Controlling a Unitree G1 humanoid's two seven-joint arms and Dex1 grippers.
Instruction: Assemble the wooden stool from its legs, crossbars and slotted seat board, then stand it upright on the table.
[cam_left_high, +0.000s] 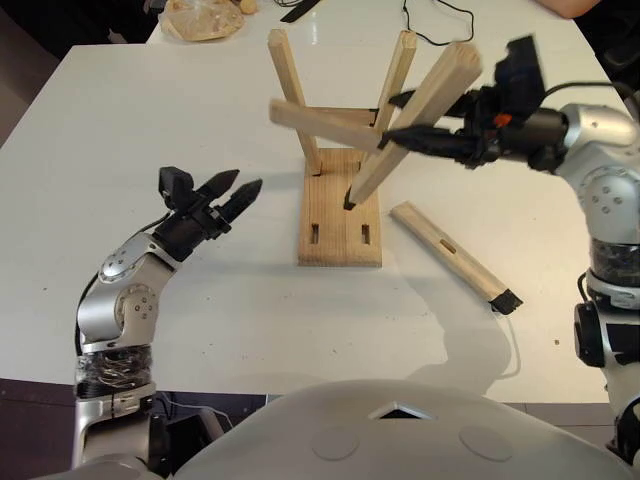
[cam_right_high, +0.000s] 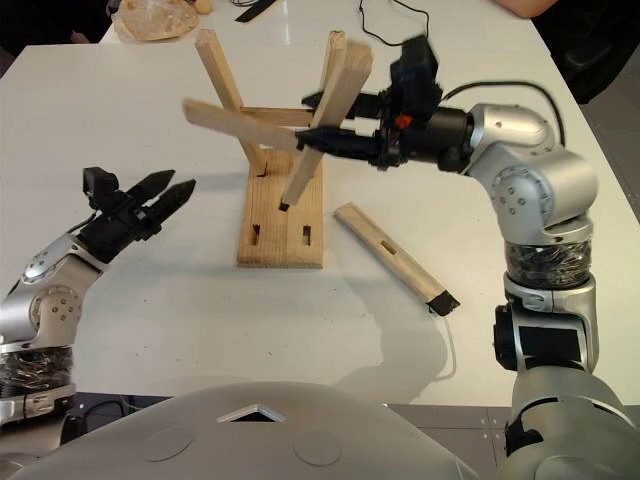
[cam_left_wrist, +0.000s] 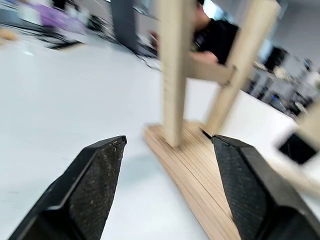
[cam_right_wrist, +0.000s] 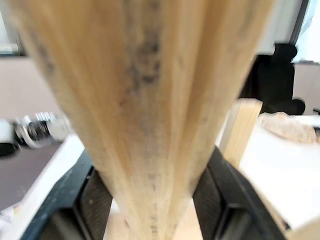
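Two legs (cam_left_high: 293, 95) stand in the board (cam_left_high: 340, 245). Right gripper (cam_left_high: 392, 118) clamps third leg (cam_left_high: 440, 85), foot above board. Fourth leg (cam_left_high: 450, 255) loose at board's 3 o'clock. Left gripper (cam_left_high: 245, 182) wide, empty.

the white bench (cam_left_high: 150, 130) is wide and smooth. the seat board (cam_left_high: 340, 235) lies flat near the middle of it, with its long side running from near to far. two small slots show at its near end. to the right of the board a loose leg (cam_left_high: 452, 253) lies flat and slanted, close to the board but not touching it. it has a black cap (cam_left_high: 507, 299) on its near end. at the far edge sits a crinkly bag (cam_left_high: 203, 18) with something tan in it. a thin black cable (cam_left_high: 407, 20) and a flat black strip (cam_left_high: 300, 10) lie back there too.
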